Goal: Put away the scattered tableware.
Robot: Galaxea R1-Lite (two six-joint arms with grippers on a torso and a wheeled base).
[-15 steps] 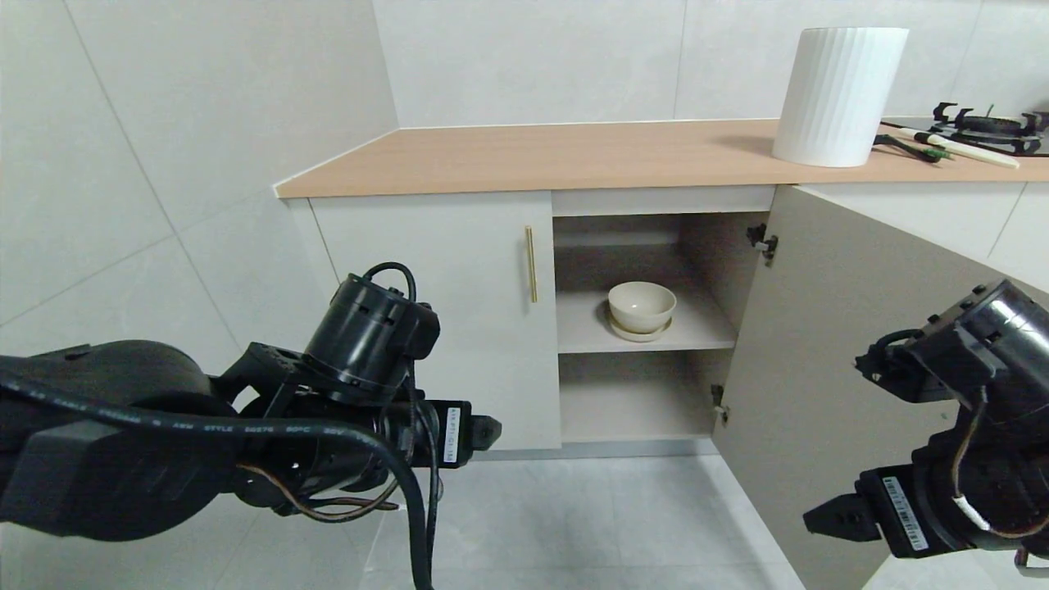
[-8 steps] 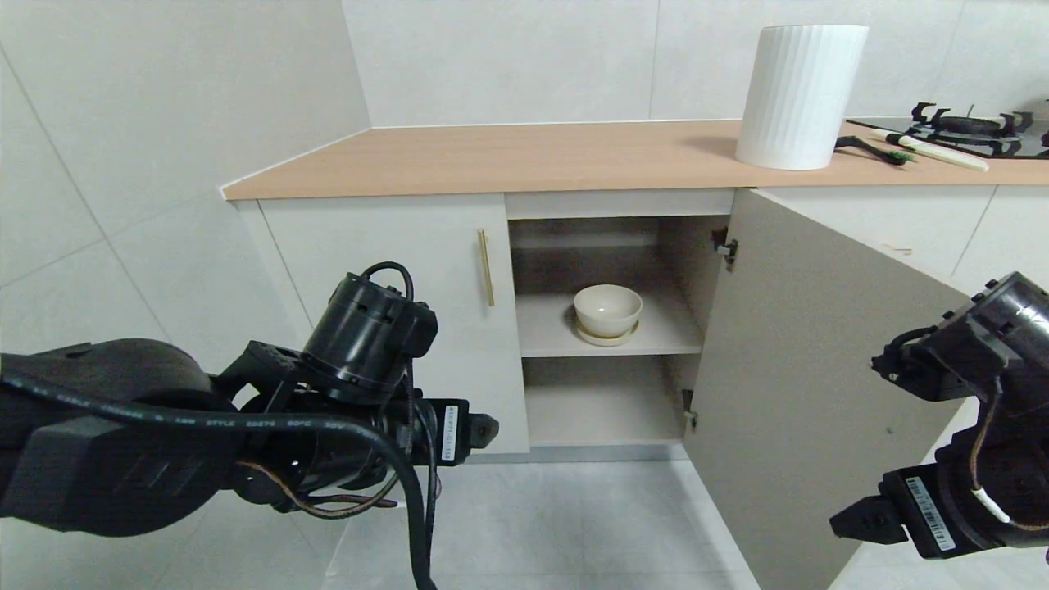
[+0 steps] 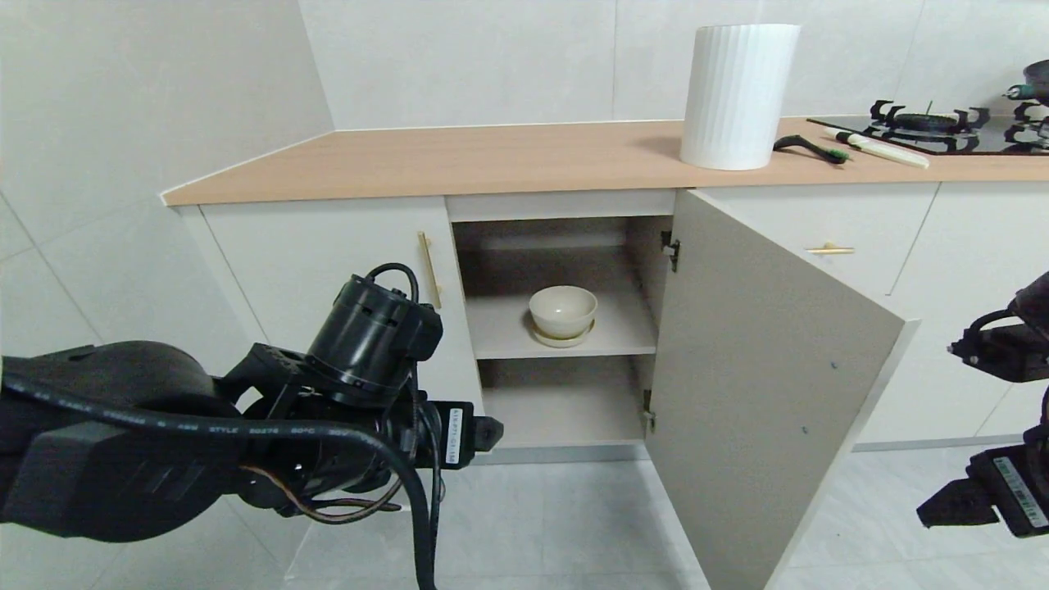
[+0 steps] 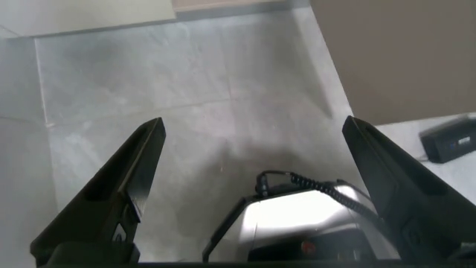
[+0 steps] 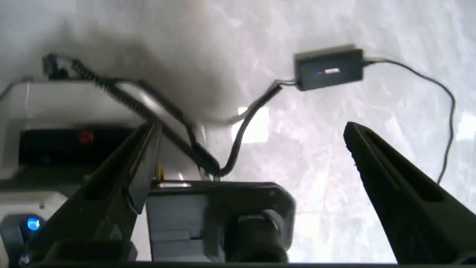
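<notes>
1. The left hand (image 4: 251, 123) hangs low over the tiled floor (image 4: 186, 82), short of the shut cabinet door (image 3: 328, 270). Its 2 fingers are spread wide with nothing between them.
2. The right hand (image 5: 251, 128) is also low over the floor, fingers wide apart, holding nothing.
3. The bowl (image 3: 563, 310) is cream and upright, and sits on a saucer (image 3: 562, 338) on the upper shelf (image 3: 508, 332) of the open cabinet. It is ahead of and higher than the left hand, off to that hand's right, and well apart from both hands.
4. The open door (image 3: 762, 369) swings out between the bowl and the right hand.
5. The counter (image 3: 459, 160) runs above both hands and beyond them. On it stands 1 tall white ribbed cylinder (image 3: 737, 94). Just beside the cylinder lie a black-handled tool (image 3: 807, 146) and a pale stick-like utensil (image 3: 877, 149), both too small to identify, near a black stove (image 3: 926, 127).
</notes>
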